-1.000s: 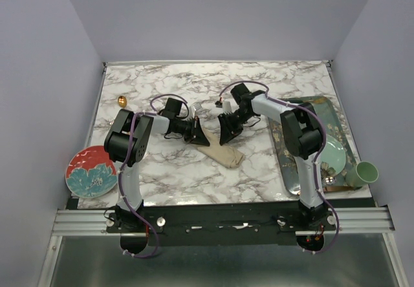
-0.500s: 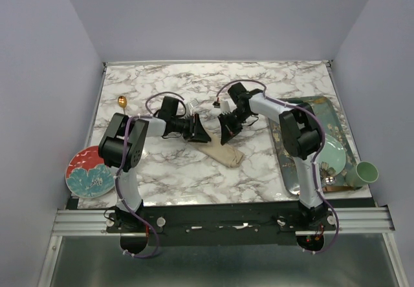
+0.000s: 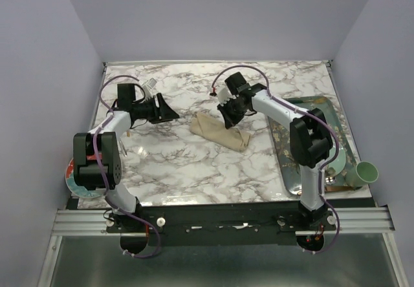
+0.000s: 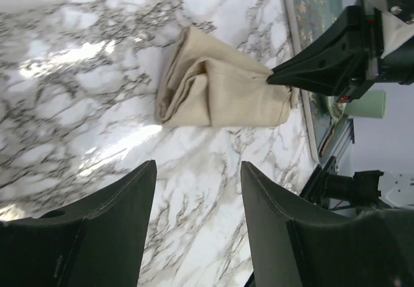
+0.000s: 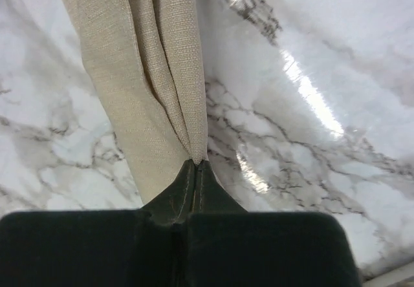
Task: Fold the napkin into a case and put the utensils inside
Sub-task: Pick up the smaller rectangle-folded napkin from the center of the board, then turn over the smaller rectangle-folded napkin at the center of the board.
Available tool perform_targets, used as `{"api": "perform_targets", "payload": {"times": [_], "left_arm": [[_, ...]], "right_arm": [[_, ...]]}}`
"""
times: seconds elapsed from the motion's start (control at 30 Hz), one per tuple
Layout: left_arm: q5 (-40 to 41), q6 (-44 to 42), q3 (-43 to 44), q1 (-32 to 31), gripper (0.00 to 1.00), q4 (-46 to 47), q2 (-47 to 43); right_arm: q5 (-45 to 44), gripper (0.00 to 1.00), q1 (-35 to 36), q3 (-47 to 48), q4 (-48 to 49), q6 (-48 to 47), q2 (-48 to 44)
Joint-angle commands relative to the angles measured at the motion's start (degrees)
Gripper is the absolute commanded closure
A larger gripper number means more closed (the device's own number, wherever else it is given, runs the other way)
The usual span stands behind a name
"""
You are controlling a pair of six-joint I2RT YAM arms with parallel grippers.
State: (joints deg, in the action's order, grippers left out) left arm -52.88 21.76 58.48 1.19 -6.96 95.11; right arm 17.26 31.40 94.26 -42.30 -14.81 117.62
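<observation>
The napkin (image 3: 220, 134) lies mid-table as a folded, narrow beige oblong, slanting down to the right. My right gripper (image 3: 228, 120) is shut on its far edge; in the right wrist view the closed tips (image 5: 196, 163) pinch gathered folds of the napkin (image 5: 142, 74). My left gripper (image 3: 169, 114) stands open at the far left, well apart from the cloth. In its own view nothing is between the left gripper's (image 4: 198, 165) jaws, and the napkin (image 4: 220, 90) lies ahead with the right gripper (image 4: 278, 77) on its end. The utensils are mostly hidden from view.
A patterned tray (image 3: 323, 109) at the right holds a pale green plate (image 3: 336, 154). A green cup (image 3: 363, 172) stands beside it. A red plate with a blue flower (image 3: 77, 178) sits at the near left, partly behind the left arm.
My left gripper opened, let go of the napkin and swung away to the far left. My right gripper shut on the napkin and pulled it slightly farther back.
</observation>
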Motion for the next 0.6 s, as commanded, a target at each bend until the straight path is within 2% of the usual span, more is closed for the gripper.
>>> {"api": "perform_targets", "payload": {"times": [0.0,0.2,0.4,0.57], "left_arm": [[1.6,-6.3,0.1,4.3,0.36,-8.3,-2.5],[2.3,-8.1,-0.9,8.5,0.36,-9.6,-4.4],[2.3,-8.7,-0.6,12.1,0.36,-9.8,-4.9],[2.3,-9.5,-1.3,13.0,0.36,-10.3,-5.3]], "right_arm": [[-12.8,1.0,2.2,0.6,7.9,-3.8,-2.6],[-22.2,1.0,5.1,-5.8,18.5,-9.4,-6.7],[-27.1,1.0,7.1,-9.3,25.6,-12.0,-9.2],[-30.1,0.99,10.3,-18.0,33.7,-17.8,-11.5]]}}
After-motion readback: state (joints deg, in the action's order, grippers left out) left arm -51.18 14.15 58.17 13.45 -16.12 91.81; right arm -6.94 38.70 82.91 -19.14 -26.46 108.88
